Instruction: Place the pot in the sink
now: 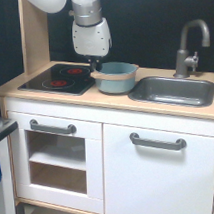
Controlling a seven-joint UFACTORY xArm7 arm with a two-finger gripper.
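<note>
One white arm over a toy kitchen counter (115,100), gripper (95,64) at the near-left rim of the pot (115,77) (jaw state cannot be told), pot between black hob (56,79) and sink (174,90), grey faucet (189,44) behind sink.

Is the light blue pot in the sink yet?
Not yet. The light blue-teal round pot stands upright on the wood countertop, between black hob and dark grey sink.

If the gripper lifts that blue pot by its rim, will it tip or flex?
The pot looks rigid, so flexing seems unlikely. Held at one rim edge by the gripper, it may tilt. Wide and shallow, it probably sits stably.
</note>
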